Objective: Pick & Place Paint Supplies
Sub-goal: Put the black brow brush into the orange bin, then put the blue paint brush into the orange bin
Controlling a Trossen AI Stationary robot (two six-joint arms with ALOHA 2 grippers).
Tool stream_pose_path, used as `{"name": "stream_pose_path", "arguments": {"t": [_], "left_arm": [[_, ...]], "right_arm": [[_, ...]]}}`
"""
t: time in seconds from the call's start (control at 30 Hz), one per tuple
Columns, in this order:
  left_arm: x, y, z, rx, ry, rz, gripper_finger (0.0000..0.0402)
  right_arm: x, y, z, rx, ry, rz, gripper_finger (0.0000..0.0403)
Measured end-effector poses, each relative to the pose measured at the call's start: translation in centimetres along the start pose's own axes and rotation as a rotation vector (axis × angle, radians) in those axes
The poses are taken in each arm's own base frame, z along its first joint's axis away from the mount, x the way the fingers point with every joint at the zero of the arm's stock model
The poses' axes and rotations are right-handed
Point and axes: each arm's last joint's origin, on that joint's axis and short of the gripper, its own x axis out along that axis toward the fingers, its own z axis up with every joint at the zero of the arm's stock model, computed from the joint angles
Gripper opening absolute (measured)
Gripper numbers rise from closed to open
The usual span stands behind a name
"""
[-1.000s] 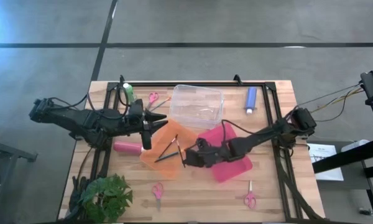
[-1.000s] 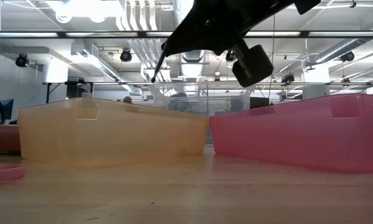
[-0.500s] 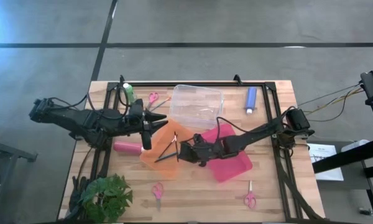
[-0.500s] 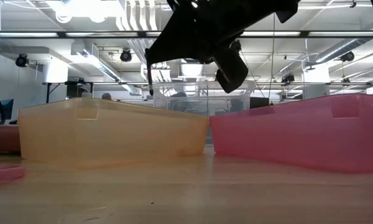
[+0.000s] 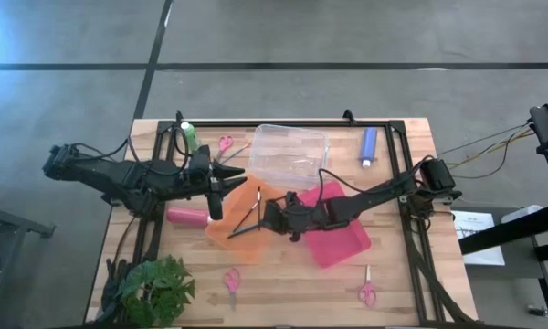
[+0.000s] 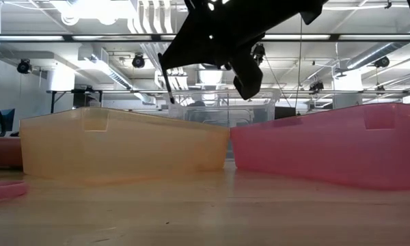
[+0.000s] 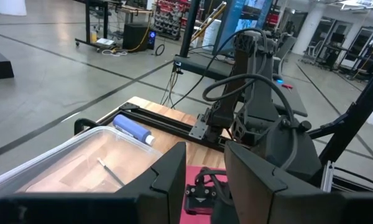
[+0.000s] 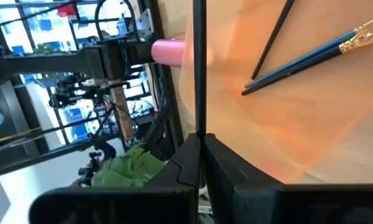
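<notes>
My right gripper hovers over the orange tray, shut on a thin dark paintbrush that shows in the low view as paintbrush. Two more brushes lie on the orange tray's floor. My left gripper waits open above the tray's far left corner, touching nothing. A pink bottle lies on its side left of the tray. A green bottle and a blue bottle rest near the far edge. My right gripper pinches the dark brush's thin handle between its two shut fingers. The brush sticks out forward past the fingertips. It is lifted clear above the orange tray, and in the low view it hangs almost upright with its end pointing down.
A pink tray sits right of the orange one, under my right arm. A clear container stands behind both trays. Pink scissors, scissors and scissors lie on the wood. A green plant fills the near left corner.
My right gripper has moved slightly toward the table's far edge, still over the orange tray, carrying the brush. The brush has tipped from a slant to nearly upright. The gripper has stayed shut on it.
</notes>
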Motion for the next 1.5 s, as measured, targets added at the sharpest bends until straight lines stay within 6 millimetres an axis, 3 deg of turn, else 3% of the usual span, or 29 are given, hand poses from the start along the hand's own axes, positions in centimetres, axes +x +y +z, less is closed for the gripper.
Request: {"name": "stream_pose_path", "arguments": {"t": [0.63,1.1,1.33,1.5], "left_arm": [[0.0,0.0,0.0,0.002,0.003,0.001,0.0121],[0.0,0.0,0.0,0.002,0.005,0.0,0.0121],[0.0,0.0,-0.2,0.002,0.014,-0.002,0.0121],[-0.1,0.0,-0.4,0.007,0.04,0.002,0.012]], "right_arm": [[-0.5,-0.5,-1.4,0.008,-0.022,0.009,0.0011],[-0.5,-0.5,-1.5,-0.015,-0.018,0.01,0.0167],[-1.8,0.3,-2.9,-0.133,0.004,0.075,0.0183],[-4.4,2.0,-4.2,-0.297,-0.045,0.182,0.0183]]}}
